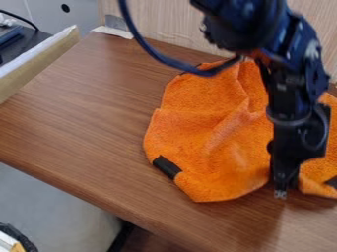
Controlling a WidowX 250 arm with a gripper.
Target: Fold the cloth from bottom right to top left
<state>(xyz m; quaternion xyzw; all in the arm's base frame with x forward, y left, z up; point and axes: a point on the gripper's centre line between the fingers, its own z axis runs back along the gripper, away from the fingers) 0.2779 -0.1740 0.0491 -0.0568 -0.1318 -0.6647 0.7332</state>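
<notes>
currently, the orange cloth [211, 130] lay rumpled on the wooden tabletop [85, 108], right of centre in the view, with creases running through its upper middle. a black strip [167, 167] sat at its left edge and a dark patch [331, 182] at its lower right. the arm [289, 74] came in from the top edge and crossed over the right part of the cloth; its cable [171, 61] looped above the far edge.

the gripper [280, 193] pointed down at the cloth's near edge, its tip low, beside a notch where the orange border broke. jaws: whether wide, narrow or closed on fabric could not be told from this angle.

step in hand, as judged: securing the bottom right part for the fold. the diagonal fold was not made. good practice called for a pinch just inside the border, taking enough fabric to resist slipping, without pressing hard into the wood. a small test lift would have confirmed the hold. after that, a low, even arc toward the top left seemed best, slow enough for the layer to follow without dragging the whole cloth. likely faults: a grasp on bare wood at the notch, or bunching along the creases.
</notes>
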